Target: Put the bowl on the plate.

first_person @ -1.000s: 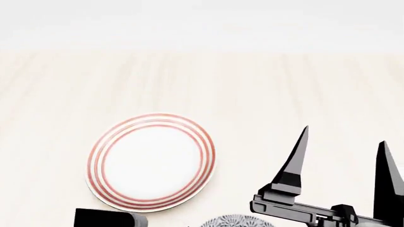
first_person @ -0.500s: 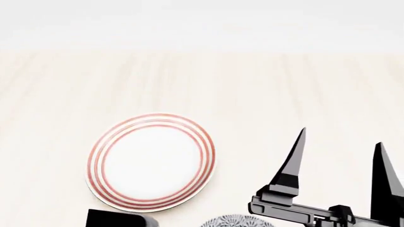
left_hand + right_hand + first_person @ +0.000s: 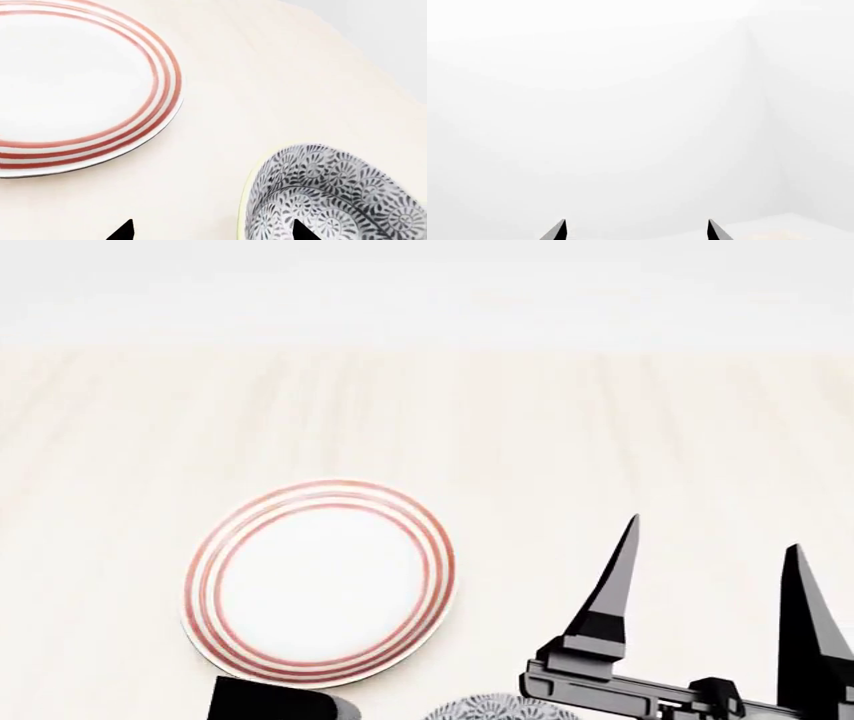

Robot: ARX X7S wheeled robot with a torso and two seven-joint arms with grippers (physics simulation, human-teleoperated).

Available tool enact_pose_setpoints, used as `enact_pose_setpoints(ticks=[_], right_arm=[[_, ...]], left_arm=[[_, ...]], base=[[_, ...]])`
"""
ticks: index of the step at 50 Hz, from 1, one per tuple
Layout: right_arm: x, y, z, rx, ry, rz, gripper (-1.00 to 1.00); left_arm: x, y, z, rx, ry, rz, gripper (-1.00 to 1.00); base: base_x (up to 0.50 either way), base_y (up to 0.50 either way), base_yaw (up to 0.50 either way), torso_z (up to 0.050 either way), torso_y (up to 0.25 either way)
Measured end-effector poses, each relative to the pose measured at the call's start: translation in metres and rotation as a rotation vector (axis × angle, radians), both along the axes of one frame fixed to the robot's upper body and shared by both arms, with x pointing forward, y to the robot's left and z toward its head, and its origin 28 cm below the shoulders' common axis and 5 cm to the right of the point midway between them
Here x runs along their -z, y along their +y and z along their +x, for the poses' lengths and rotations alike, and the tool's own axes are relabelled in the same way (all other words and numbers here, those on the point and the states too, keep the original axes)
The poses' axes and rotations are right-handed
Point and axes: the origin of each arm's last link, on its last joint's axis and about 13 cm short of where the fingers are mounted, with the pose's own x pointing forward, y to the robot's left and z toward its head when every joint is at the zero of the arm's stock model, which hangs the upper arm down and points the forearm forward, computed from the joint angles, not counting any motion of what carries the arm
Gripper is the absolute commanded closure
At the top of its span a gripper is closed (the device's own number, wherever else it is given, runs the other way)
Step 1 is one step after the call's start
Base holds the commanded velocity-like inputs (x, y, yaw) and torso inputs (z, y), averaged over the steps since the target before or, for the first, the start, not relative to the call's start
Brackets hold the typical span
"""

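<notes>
So we're at the approach step, nothing grabbed yet. Nearest, the bowl [image 3: 498, 708] sits at the table's near edge, at about 5 o'clock from the plate [image 3: 320, 583], a little apart. Left gripper [image 3: 210, 231] is spread, one tip over the bowl's inside. Right gripper [image 3: 710, 570] is spread too, empty, at 3 o'clock. Next I'd say: pinch the rim.

bare table [image 3: 561, 430] lies open beyond the plate [image 3: 320, 582]; the bowl [image 3: 333, 195] sits apart beside it
</notes>
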Motion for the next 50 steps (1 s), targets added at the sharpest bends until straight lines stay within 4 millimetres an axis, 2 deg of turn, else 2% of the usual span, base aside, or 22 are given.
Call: enact_pose_setpoints(ticks=[39, 40, 50], right_arm=[[0.004, 0.000, 0.000, -0.005, 0.013, 0.000, -1.00], [0.004, 0.000, 0.000, -0.005, 0.013, 0.000, -1.00], [0.004, 0.000, 0.000, -0.006, 0.018, -0.001, -1.00]], left_arm=[[0.005, -0.011, 0.006, 0.084, 0.097, 0.019, -1.00], [0.005, -0.011, 0.006, 0.085, 0.102, 0.019, 1.00], [0.005, -0.012, 0.007, 0.116, 0.088, 0.013, 1.00]], base=[[0.00, 0.00, 0.00, 0.000, 0.000], [0.00, 0.00, 0.00, 0.000, 0.000], [0.00, 0.00, 0.00, 0.000, 0.000]])
